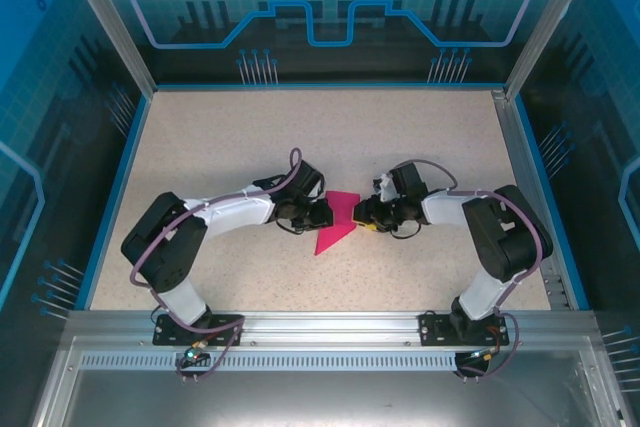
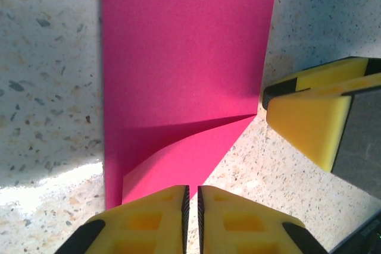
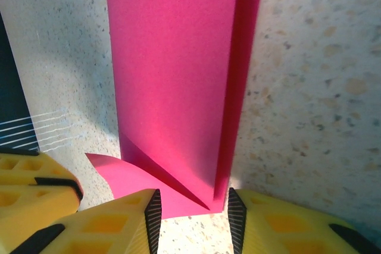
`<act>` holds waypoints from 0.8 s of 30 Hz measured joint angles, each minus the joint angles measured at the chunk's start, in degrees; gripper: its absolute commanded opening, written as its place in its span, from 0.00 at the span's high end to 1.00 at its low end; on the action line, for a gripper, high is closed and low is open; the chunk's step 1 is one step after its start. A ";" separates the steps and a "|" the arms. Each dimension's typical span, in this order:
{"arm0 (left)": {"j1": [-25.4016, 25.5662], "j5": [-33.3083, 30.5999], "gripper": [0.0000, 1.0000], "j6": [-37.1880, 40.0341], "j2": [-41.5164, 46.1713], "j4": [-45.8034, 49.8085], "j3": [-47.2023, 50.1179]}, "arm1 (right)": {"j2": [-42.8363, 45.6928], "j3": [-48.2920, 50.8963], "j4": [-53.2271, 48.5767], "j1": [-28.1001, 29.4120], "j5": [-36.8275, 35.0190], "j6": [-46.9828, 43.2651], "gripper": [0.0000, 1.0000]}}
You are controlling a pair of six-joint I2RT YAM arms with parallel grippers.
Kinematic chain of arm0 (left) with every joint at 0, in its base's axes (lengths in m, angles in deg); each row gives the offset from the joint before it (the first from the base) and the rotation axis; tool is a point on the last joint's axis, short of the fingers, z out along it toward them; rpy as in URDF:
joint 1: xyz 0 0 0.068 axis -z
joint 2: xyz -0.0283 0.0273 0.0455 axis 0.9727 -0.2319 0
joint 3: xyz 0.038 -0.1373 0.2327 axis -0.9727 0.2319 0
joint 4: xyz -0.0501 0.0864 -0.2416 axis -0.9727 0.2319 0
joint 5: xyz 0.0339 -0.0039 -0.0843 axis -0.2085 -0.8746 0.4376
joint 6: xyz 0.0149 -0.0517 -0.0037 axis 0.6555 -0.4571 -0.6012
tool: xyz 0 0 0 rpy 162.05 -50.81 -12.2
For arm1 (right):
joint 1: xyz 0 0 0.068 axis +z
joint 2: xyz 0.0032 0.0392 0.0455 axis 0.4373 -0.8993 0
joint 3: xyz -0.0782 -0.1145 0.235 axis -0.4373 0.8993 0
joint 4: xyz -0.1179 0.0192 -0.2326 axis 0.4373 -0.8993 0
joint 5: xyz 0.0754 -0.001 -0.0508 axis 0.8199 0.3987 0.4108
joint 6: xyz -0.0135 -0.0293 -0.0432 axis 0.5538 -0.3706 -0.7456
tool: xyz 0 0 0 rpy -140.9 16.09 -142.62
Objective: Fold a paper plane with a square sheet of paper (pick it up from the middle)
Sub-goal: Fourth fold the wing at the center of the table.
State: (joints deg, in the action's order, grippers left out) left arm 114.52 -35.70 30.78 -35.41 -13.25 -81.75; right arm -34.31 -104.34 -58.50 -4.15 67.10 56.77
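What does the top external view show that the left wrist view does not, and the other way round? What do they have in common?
Top external: the left arm and the right arm whole, and the paper plane in outline, its tip toward the near edge. Left wrist: the left gripper, jaws almost closed at the paper's near edge, where a flap curls up. Both: the magenta paper lying on the speckled table, with the right gripper beside it.
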 measured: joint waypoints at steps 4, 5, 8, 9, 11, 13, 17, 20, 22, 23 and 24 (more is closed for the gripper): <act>0.00 -1.07 0.87 0.15 -1.84 0.81 -0.07 | 0.00 0.00 0.39 0.66 -0.02 0.61 0.62; 0.00 -1.27 0.87 0.20 -2.32 0.98 -0.07 | 0.00 0.00 0.39 0.79 0.00 0.72 0.62; 0.00 -2.16 0.87 0.22 -3.21 1.51 -0.07 | -0.02 0.00 0.55 1.14 0.00 1.09 0.62; 0.00 -2.34 0.87 0.22 -3.28 1.75 -0.07 | -0.04 0.00 0.61 1.20 -0.02 1.16 0.62; 0.00 -2.84 0.87 0.24 -3.30 2.12 -0.07 | -0.04 0.00 0.63 1.22 -0.04 1.51 0.61; 0.00 -3.41 0.88 0.26 -3.34 2.16 -0.07 | -0.04 0.00 0.70 1.22 -0.11 1.68 0.61; 0.00 -3.91 0.88 0.81 -3.80 2.14 -0.07 | -0.04 -0.02 0.76 1.36 -0.09 1.75 0.61; 0.00 -4.00 0.88 1.16 -4.42 2.16 -0.07 | -0.11 -0.09 0.81 1.95 0.02 1.99 0.61; 0.00 -4.00 0.88 1.25 -4.55 2.14 -0.07 | -0.22 -0.26 0.87 2.40 0.04 2.19 0.62; 0.00 -4.00 0.88 1.25 -4.55 2.14 -0.07 | -0.24 -0.31 1.03 2.67 0.02 2.34 0.62; 0.00 -4.00 0.87 1.27 -4.55 2.14 -0.07 | -0.26 -0.39 1.16 2.80 0.02 2.40 0.62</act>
State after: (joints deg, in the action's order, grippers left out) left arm 114.52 -39.70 32.05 -39.96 -11.11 -81.82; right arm -34.57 -104.74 -57.34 -1.35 67.12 59.17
